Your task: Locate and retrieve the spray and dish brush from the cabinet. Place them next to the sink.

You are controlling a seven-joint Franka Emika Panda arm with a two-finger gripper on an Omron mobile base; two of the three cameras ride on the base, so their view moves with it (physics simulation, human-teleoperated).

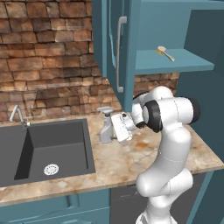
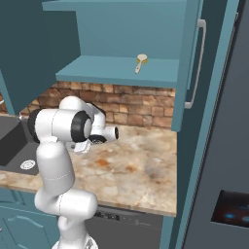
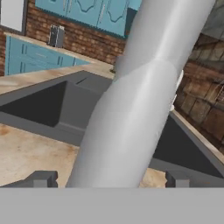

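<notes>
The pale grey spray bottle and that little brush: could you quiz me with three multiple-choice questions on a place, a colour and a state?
1. Where does the slim beige-handled dish brush lie?
A in the sink
B on the teal cabinet shelf
C on the floor

2. What colour is the rectangular sink basin?
A dark grey
B white
C red

3. How does the pale grey translucent spray bottle stand?
A lying flat
B upright on the counter, at the claw
C on the shelf

Answers: 1 B, it rests on the open shelf. 2 A, the basin looks dark grey. 3 B, it stands beside the sink.
</notes>
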